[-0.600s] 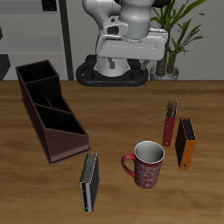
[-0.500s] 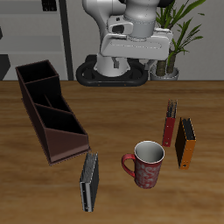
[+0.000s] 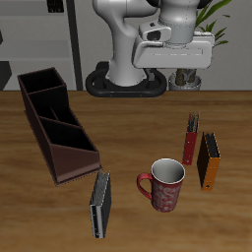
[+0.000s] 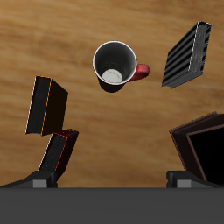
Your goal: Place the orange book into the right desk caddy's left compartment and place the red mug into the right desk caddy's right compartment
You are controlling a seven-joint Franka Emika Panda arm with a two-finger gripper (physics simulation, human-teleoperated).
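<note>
The red mug stands upright near the table's front edge, white inside and empty. The orange book stands on edge beside a slim red book; the wrist view shows it too. The desk caddy lies across the table from them, its sloped left compartment nearer the front and its right compartment farther back; both look empty. My gripper hangs high above the table's back part, open and holding nothing, with its fingertips wide apart.
A grey-black book stands on edge at the front between the caddy and the mug, also in the wrist view. A potted plant stands at the back beside the robot's base. One corner of the caddy reaches into the wrist view.
The gripper has swung sideways above the table's back, toward the plant's side. Nothing on the table has moved.
</note>
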